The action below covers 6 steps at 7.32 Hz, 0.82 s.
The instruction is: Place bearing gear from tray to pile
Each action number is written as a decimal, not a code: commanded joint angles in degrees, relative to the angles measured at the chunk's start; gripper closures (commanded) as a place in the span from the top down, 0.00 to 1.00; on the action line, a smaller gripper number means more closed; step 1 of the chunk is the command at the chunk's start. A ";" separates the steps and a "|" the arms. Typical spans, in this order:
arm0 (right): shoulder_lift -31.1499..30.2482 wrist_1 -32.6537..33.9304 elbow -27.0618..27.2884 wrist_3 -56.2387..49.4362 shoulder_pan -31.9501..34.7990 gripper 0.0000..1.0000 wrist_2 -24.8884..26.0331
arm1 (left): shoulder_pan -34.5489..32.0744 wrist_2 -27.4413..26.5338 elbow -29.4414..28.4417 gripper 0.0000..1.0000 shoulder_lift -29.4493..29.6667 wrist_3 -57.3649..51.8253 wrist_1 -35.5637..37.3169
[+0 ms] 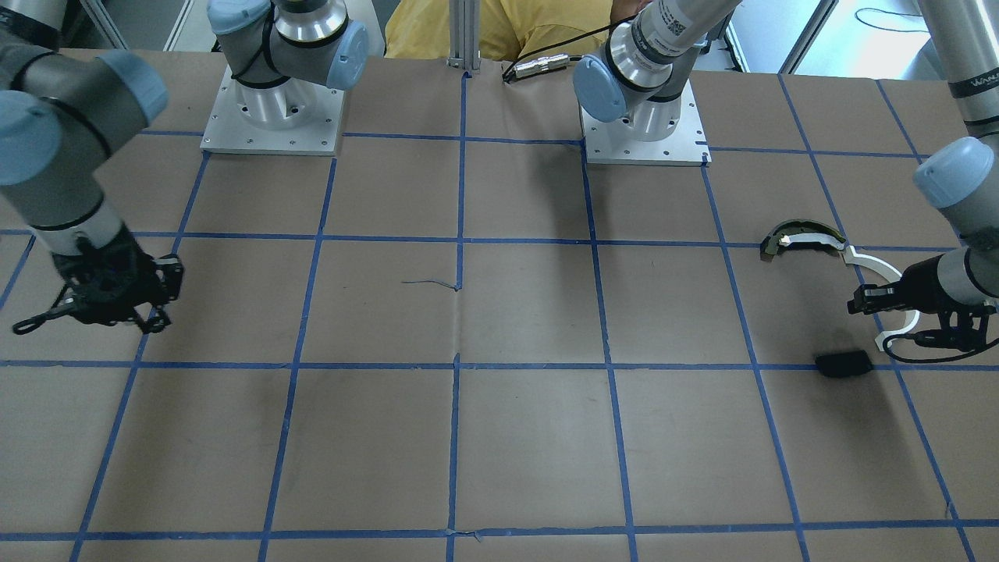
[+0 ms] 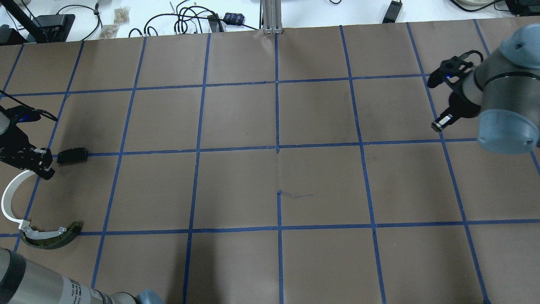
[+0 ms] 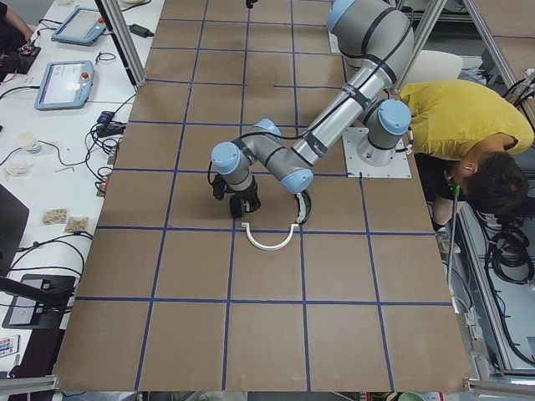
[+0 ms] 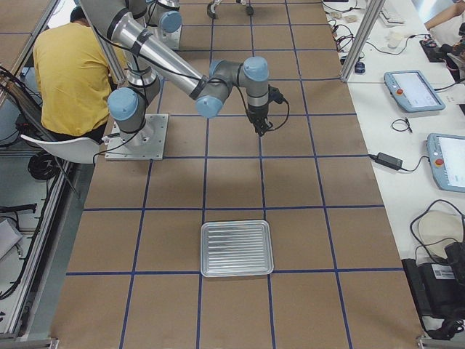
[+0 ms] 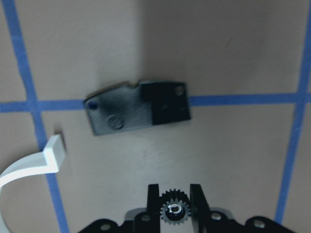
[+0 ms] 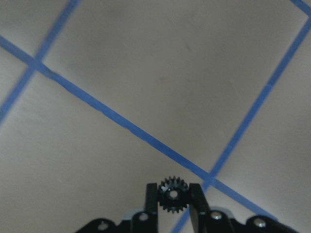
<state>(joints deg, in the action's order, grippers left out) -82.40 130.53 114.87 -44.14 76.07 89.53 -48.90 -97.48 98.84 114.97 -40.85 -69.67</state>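
The left wrist view shows my left gripper (image 5: 175,190) shut on a small black bearing gear (image 5: 174,211) with a silver centre. It hovers just short of the pile's flat black plate (image 5: 138,112). Overhead, the left gripper (image 2: 41,165) sits between that plate (image 2: 72,155) and the white curved strip (image 2: 8,198), with the olive-and-white arc piece (image 2: 50,238) nearer the robot. My right gripper (image 6: 174,187) is shut on another small black gear (image 6: 173,194) above bare brown paper, far from the pile. The metal tray (image 4: 236,249) lies near the table's right end and looks bare.
Brown paper with a blue tape grid (image 2: 277,147) covers the table. A person in a yellow shirt (image 3: 468,121) bends down behind the robot bases. Cables and tablets lie on the white bench (image 4: 421,145) beyond the table's far edge.
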 commanded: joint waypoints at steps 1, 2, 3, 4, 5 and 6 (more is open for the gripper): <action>1.00 0.15 0.09 39.32 21.83 0.00 -0.67 | 0.73 -0.87 0.04 0.00 1.92 -0.19 0.24; 4.67 1.12 -0.17 56.53 30.89 0.00 -2.33 | 0.73 -0.87 0.04 0.00 2.45 -0.02 0.24; 8.45 5.39 -1.31 62.45 37.42 0.00 -2.17 | 0.65 -0.87 0.04 0.00 2.54 0.42 0.15; 12.05 6.22 -1.75 68.08 40.70 0.08 -1.91 | 0.65 -0.70 0.13 0.09 2.80 0.60 0.06; 14.70 7.27 -2.54 71.70 41.26 0.09 -2.86 | 0.65 -0.52 0.13 0.68 2.98 0.68 0.15; 16.46 10.41 -2.64 72.43 41.44 0.10 -6.96 | 0.65 -0.44 0.04 0.86 3.06 0.77 0.15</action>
<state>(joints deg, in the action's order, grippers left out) -68.90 137.82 112.69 25.15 116.28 86.09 -48.24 -98.06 98.93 117.87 -40.22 -69.54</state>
